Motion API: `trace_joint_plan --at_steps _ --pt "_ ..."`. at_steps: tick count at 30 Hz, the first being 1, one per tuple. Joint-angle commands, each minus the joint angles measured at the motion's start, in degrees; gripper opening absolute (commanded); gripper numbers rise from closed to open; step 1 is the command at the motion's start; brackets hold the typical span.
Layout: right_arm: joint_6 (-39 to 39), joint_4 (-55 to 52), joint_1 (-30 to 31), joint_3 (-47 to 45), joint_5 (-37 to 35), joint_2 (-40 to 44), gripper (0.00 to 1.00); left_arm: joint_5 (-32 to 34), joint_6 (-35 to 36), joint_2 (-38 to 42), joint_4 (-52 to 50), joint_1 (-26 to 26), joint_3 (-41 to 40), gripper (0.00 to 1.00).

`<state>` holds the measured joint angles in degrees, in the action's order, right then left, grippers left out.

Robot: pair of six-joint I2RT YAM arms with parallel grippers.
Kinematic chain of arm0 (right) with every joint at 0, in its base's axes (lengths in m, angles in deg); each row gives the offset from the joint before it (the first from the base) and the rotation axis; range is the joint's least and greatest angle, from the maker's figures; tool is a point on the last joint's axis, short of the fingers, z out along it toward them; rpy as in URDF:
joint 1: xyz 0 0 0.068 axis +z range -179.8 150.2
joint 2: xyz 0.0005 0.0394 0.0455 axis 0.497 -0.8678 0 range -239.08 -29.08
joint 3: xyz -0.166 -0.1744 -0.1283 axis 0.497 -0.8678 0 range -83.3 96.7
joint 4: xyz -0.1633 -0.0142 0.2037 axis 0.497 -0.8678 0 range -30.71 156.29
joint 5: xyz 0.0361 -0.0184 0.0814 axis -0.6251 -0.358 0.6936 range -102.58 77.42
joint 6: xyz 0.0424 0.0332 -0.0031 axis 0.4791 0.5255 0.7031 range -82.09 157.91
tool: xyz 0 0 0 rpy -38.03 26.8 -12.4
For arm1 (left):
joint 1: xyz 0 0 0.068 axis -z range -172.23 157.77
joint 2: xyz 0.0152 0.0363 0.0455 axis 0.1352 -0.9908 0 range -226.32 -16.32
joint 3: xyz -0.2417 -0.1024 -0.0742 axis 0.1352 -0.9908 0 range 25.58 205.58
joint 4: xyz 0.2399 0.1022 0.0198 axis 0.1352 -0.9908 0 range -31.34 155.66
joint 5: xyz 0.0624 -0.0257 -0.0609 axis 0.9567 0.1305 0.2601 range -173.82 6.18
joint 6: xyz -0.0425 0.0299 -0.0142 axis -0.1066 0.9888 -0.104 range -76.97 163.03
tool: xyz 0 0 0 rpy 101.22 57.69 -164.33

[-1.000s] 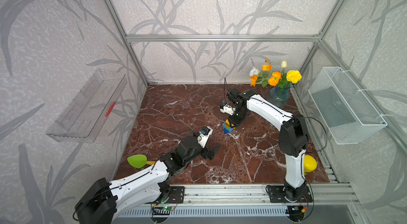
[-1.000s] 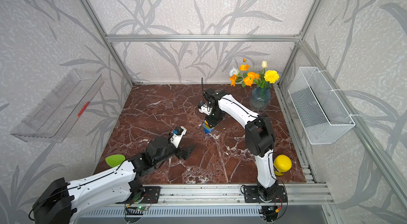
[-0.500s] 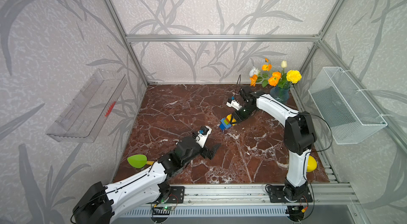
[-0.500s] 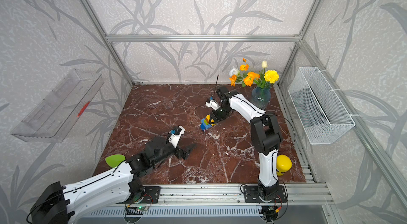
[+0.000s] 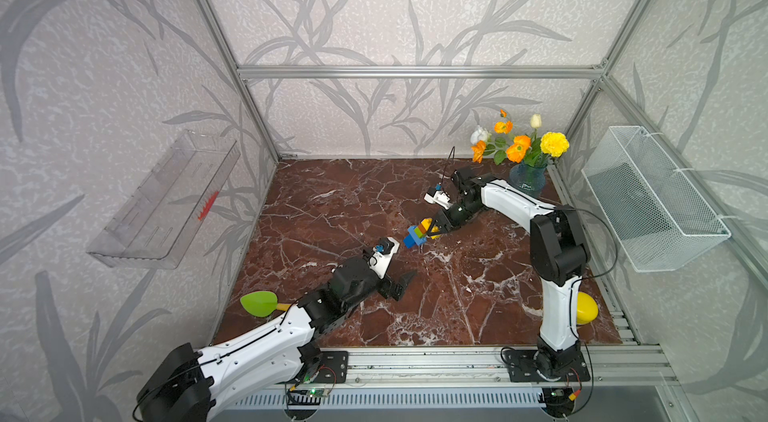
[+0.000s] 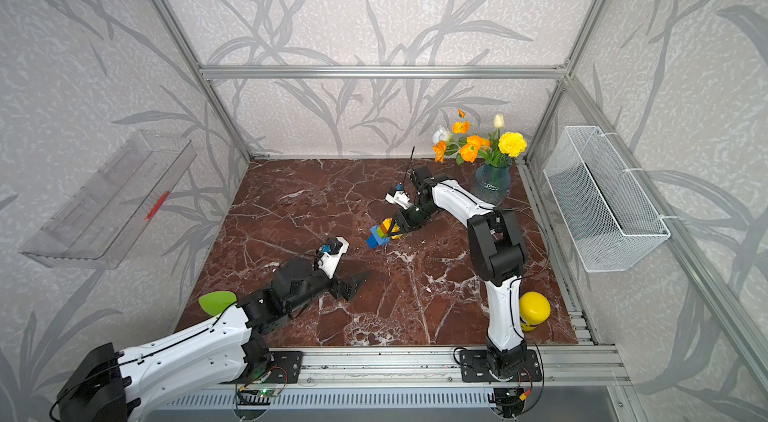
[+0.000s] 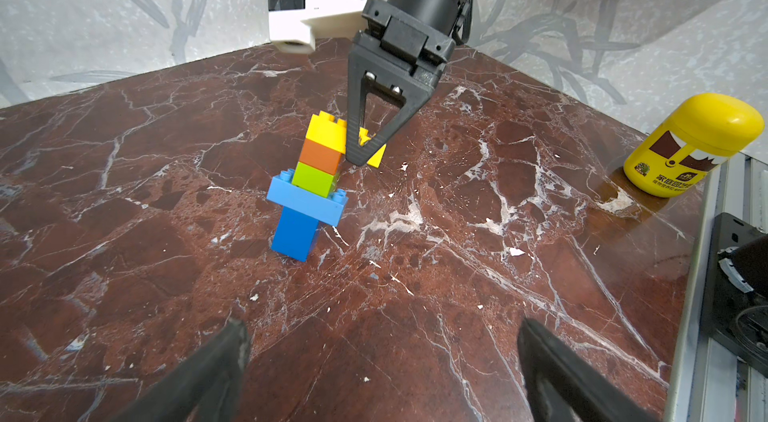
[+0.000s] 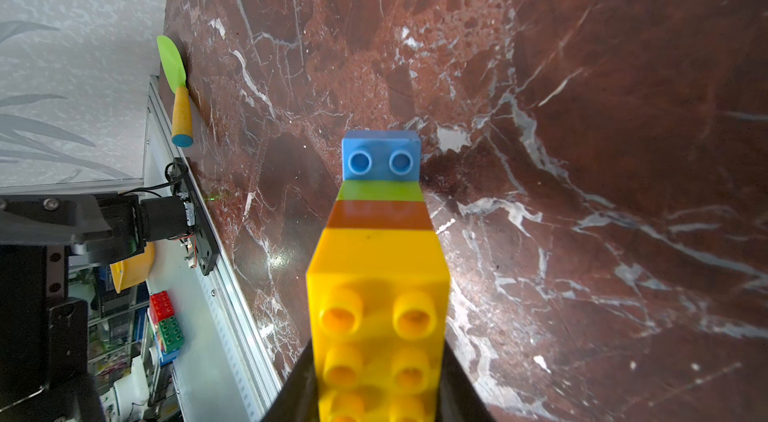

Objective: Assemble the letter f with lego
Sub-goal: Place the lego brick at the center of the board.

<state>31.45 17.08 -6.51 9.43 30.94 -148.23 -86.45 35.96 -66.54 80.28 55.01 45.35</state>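
The letter f (image 5: 419,233) stands near the middle of the counter (image 5: 332,208), a shade toward 12 o'clock, leaning steeply, its foot toward the left claw; whether its foot touches the marble or hangs just above it I cannot tell. The right claw (image 7: 368,150) reaches in from 2 o'clock and is clamped on the overhanging end of the yellow bar (image 7: 328,133). The left claw (image 7: 382,328) waits at 7 o'clock of the stack, jaws wide apart and empty.

The step in hand looks like setting the finished piece down. Since the grip sits high and off to one side, the stack should be brought square and its foot pressed flat before letting go. The jaws should then part gently without dragging the bar, as so narrow a tower would tip easily; the left claw could steady the lower half.

Counted, the stack has five bricks: one yellow bar, one orange brick (image 7: 320,156), one green brick (image 7: 313,179), one long blue brick (image 7: 305,202) and one small blue brick (image 7: 295,233). There are also one yellow bottle (image 7: 690,146) at 4 o'clock, one vase of flowers (image 5: 527,179) at 1 o'clock, and two claws.
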Motion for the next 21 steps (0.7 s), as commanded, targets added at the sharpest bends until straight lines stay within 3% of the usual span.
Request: trace_joint_plan --at_steps 1,21 --pt "-0.2 -0.4 -0.2 1.4 2.9 -1.6 0.3 0.5 0.4 0.6 0.0 0.1 0.3 0.99" --pt "0.9 1.6 -1.1 1.0 4.9 -4.9 0.47 0.7 0.7 0.2 -0.1 0.1 0.6 0.99"
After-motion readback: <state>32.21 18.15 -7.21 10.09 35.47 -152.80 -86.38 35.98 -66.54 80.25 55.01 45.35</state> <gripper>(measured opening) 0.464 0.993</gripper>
